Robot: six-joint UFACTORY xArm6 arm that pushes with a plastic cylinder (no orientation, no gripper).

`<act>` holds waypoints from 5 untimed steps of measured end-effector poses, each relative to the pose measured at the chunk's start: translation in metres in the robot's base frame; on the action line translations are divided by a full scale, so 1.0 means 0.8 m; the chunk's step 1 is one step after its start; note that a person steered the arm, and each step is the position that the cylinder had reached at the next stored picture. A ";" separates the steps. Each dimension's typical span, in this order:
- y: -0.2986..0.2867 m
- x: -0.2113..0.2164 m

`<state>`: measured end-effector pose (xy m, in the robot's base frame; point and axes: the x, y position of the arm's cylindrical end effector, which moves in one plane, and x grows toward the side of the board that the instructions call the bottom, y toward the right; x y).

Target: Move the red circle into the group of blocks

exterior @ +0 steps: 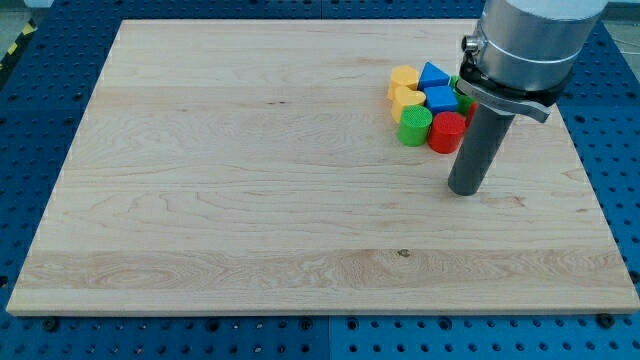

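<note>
The red circle (446,131) stands at the lower right of a tight group of blocks near the view's upper right. It touches the green circle (414,125) on its left and a blue block (440,99) above it. Two yellow blocks (404,77) (402,97) and a blue triangle (433,74) make up the rest; a green block and a red block behind are mostly hidden by the arm. My tip (465,189) rests on the board just below and right of the red circle, a small gap apart.
The wooden board (250,200) lies on a blue perforated table (610,150). The arm's grey body (525,45) covers the group's right side at the view's upper right.
</note>
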<state>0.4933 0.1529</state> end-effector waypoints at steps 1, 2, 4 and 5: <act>0.014 0.000; 0.046 0.000; 0.032 -0.037; 0.030 -0.048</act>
<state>0.4549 0.1767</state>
